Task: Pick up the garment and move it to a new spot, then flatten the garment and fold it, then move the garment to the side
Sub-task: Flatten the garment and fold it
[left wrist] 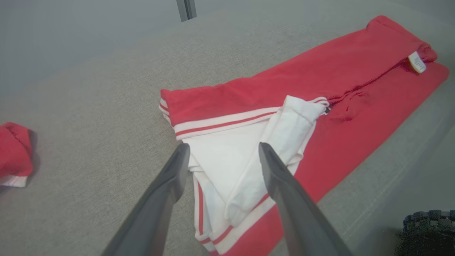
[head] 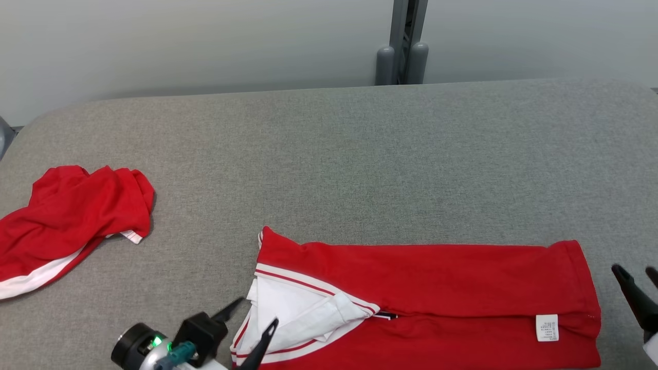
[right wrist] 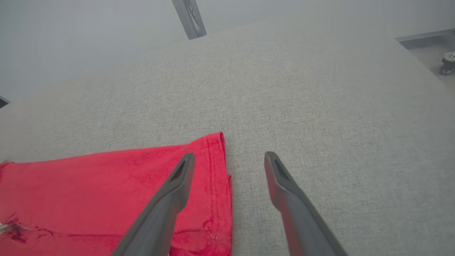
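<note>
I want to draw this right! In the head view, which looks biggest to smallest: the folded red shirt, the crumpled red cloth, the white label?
Largest: folded red shirt, even cut off at the bottom edge.
Next: crumpled red cloth, cut off at the left.
Smallest: white label on the shirt.

Grey table (head: 360, 154) carries 2 items: folded red shirt (head: 437, 277), crumpled red garment (head: 72, 216).

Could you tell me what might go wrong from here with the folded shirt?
The left gripper hangs open over the loose white collar; closing there might lift only the collar and undo the folded shirt.
The right gripper straddles the hem edge and may pinch just the top layer.
Sliding left could hit the crumpled red garment.
</note>
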Motion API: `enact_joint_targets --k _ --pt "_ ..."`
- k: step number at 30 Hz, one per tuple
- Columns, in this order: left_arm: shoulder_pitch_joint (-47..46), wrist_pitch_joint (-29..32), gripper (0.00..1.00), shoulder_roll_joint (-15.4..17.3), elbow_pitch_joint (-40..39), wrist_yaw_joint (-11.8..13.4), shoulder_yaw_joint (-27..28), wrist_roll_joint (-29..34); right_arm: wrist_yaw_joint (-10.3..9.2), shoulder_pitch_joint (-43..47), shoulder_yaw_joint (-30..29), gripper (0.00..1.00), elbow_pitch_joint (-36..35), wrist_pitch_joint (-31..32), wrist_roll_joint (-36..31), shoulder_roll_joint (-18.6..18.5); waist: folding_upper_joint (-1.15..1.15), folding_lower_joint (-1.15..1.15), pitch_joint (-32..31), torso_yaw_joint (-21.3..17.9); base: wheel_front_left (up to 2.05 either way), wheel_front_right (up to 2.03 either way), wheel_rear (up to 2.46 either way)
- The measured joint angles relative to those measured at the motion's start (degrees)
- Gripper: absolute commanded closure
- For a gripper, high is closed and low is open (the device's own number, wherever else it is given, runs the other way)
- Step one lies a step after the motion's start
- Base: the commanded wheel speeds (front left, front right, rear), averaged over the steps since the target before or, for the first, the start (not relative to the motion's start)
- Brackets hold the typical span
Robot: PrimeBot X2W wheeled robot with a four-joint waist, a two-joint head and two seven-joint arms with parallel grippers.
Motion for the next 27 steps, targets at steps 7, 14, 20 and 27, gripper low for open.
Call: enact_joint_targets --k 7,14,20,27 --pt "-2.1 -6.9 0.00 -4.3 -0.1 3.6 4.4 -2.2 0.00 -0.9 -3.1 0.00 -3.0 -6.7 -6.5 3.5 0.00 0.00 -0.6 -0.5 0.00 0.00 0.00" --pt "-4.8 -19.6 0.00 -9.9 3.2 5.4 8.6 -3.9 0.00 -1.1 -7.1 0.00 -4.4 -13.8 -13.2 9.1 0.00 0.00 -1.0 -1.2 0.00 0.00 0.00" --pt "-5.8 -22.7 0.00 -13.4 7.4 5.5 11.5 -2.8 0.00 -0.7 -10.9 0.00 -4.4 -15.5 -19.8 15.6 0.00 0.00 -0.9 -2.0 0.00 0.00 0.00" --pt "-3.6 -22.9 0.00 -17.9 7.8 3.0 15.8 1.6 0.00 0.8 -11.2 0.00 -1.5 -15.8 -23.3 20.2 0.00 0.00 -0.3 -2.4 0.00 0.00 0.00"
